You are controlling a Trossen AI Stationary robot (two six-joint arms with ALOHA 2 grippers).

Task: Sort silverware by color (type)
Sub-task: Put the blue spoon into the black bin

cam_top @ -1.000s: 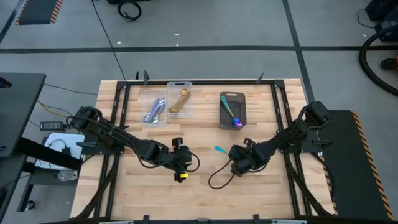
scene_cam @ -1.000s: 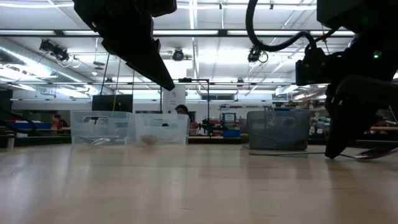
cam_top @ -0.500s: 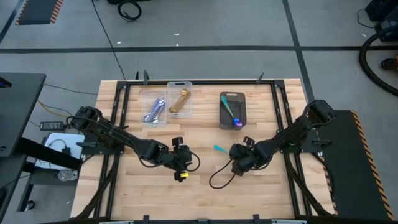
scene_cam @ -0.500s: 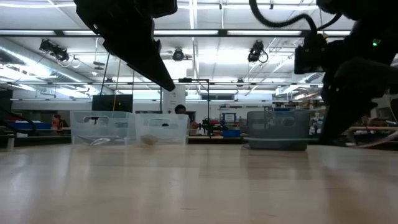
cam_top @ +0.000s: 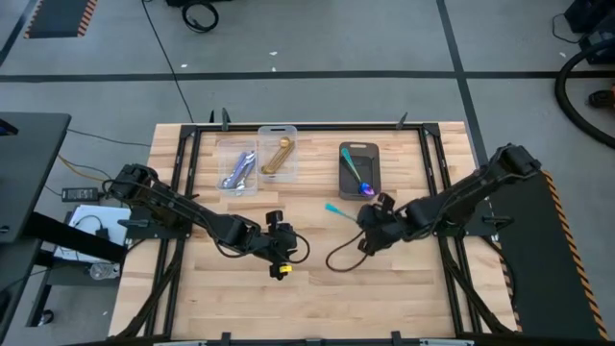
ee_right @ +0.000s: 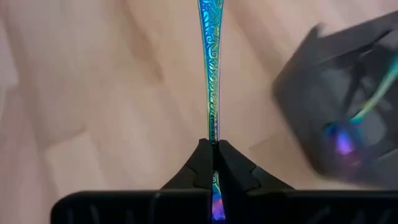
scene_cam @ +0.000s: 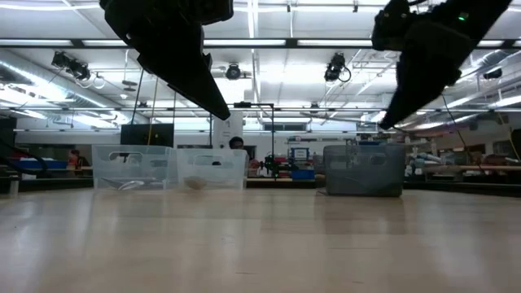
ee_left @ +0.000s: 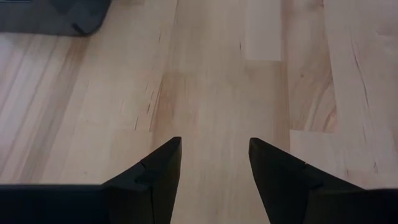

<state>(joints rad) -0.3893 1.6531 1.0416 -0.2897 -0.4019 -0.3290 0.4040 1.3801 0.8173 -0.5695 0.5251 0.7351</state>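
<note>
A: The right gripper (cam_top: 357,215) is clamping an iridescent spoon (cam_top: 338,210), seen from above. Where is it sitting?

B: Just off table centre towards three o'clock, right beside the dark grey bin (cam_top: 359,169), at about the bin's seven o'clock corner. The spoon is sticking out of the jaws with its long axis running toward ten o'clock, teal end leading. Another iridescent spoon (cam_top: 359,178) is lying in that bin.

A: And the left gripper (cam_top: 280,252)?

B: It is waiting below centre, around seven o'clock. A silver spoon (cam_top: 238,169) and a gold spoon (cam_top: 277,157) are lying in the clear bins (cam_top: 258,154) at about eleven o'clock.

A: From table height?

B: Both arms are hanging above the wood; the spoon itself cannot be made out. The clear bins (scene_cam: 171,167) and grey bin (scene_cam: 364,169) are standing at the far edge.

A: The left wrist camera?

B: Its fingers (ee_left: 158,168) are standing spread apart over bare boards, gripping nothing.

A: The right wrist camera?

B: The fingertips (ee_right: 202,163) are pinching the patterned handle (ee_right: 209,68), which is pointing straight away from the gripper, with the grey bin (ee_right: 317,93) off to one side.
</note>
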